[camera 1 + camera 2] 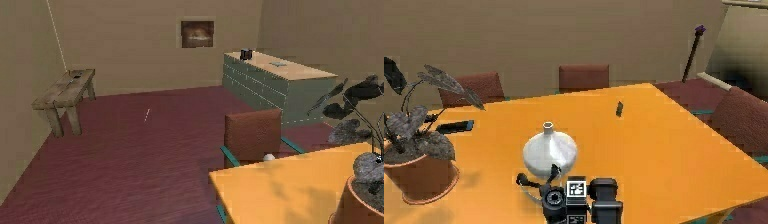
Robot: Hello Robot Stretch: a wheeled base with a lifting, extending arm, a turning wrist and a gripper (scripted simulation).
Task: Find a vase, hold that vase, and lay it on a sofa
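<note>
A white vase (pixel 550 152) with a narrow neck and a wide round body stands on the orange table (pixel 654 140) in the arm side view, near the front edge. Right below it is the gripper (pixel 536 184), its dark body beside two white marked squares at the picture's bottom. The vase rests on the tabletop directly behind the fingers, and the gripper holds nothing.
A potted dark-leaved plant (pixel 419 150) stands at the table's left, with a flat dark object (pixel 456 127) and a small dark upright item (pixel 620 108) farther out. Brown chairs (pixel 584 77) ring the table. The forward view shows a wooden bench (pixel 65 95), a green dresser (pixel 275 85) and red floor.
</note>
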